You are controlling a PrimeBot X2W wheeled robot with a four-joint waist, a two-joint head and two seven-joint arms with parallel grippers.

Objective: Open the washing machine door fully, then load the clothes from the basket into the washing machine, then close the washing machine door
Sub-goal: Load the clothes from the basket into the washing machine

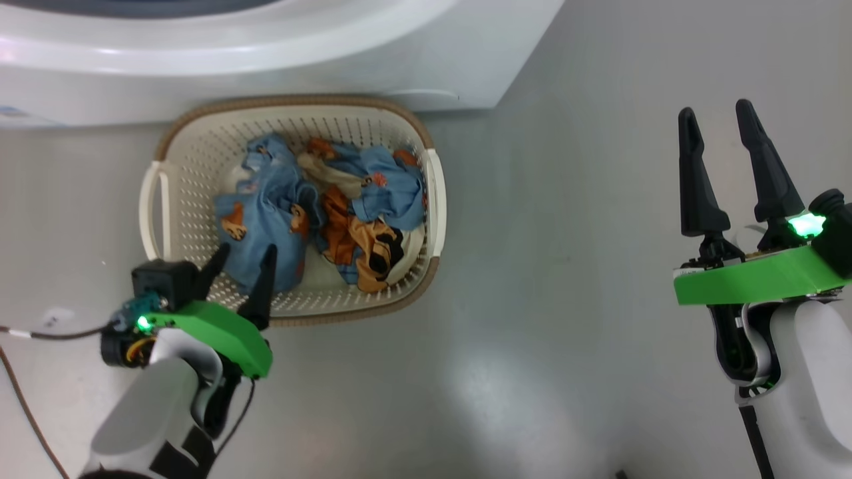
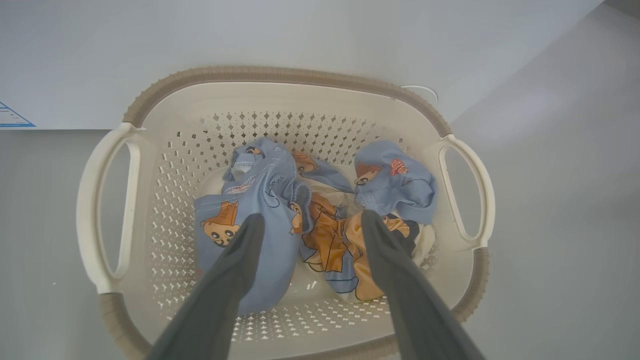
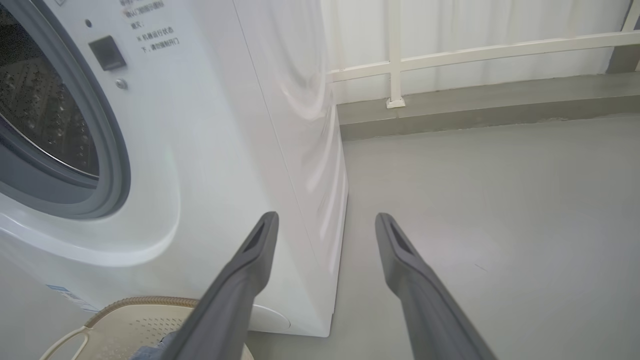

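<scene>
crumpled as they lie, blue bear-print clothes (image 1: pixel 266 219) fill the cream basket (image 1: pixel 200 153).

Washing machine (image 3: pixel 210 150) front is carrying a few short lines of small grey Chinese print (image 3: pixel 155 36), at 11 o'clock in the right wrist view. The characters are showing too small to read with certainty. A blue-edged sticker (image 2: pixel 11 119) is sitting low on the white panel, at 9 o'clock in the left wrist view. Its print is blurring out.

The washing machine (image 1: pixel 266 53) is cut by the head view's top edge. Its printed text (image 3: pixel 150 27) is unreadable. The basket (image 3: pixel 140 302) is cropped at the right wrist view's bottom.
</scene>
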